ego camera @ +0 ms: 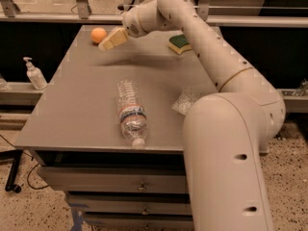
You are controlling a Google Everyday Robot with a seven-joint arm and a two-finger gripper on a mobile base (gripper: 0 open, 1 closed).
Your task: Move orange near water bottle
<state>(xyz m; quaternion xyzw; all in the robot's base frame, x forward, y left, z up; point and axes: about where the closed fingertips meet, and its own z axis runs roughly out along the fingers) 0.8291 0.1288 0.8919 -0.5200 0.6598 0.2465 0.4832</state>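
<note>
The orange (pixel 98 35) sits at the far left corner of the grey table (pixel 86 100). The water bottle (pixel 130 113), clear and ribbed with a red-blue label band, lies on its side near the table's front edge, white cap toward the front. My gripper (pixel 106 44) hangs over the far left part of the table, just right of and a little nearer than the orange, apart from it. It holds nothing that I can see.
A green-and-yellow sponge (pixel 180 43) lies at the far right of the table. A white pump dispenser bottle (pixel 34 74) stands on a ledge left of the table. A crumpled clear wrapper (pixel 184 101) lies by my arm. Drawers sit under the tabletop.
</note>
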